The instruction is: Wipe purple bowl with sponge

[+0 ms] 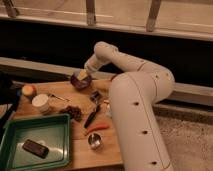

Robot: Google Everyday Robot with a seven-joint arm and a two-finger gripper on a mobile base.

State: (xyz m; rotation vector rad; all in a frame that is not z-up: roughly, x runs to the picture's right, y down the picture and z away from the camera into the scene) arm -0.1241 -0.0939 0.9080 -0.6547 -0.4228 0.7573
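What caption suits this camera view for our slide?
End effector holds the sponge above the purple bowl at the far edge of the table.

Wooden tabletop (112,152), carrying:
- green tray (11,145), front left corner, with a dark rectangular block (35,148) lying inside
- white cup (41,103), behind the tray
- round orange-red fruit (29,90), far left
- dark clustered item (75,112), mid-table
- black-handled utensil (92,116)
- slim orange-red piece (96,128), just beside the utensil
- small metal cup (95,141), near the front edge
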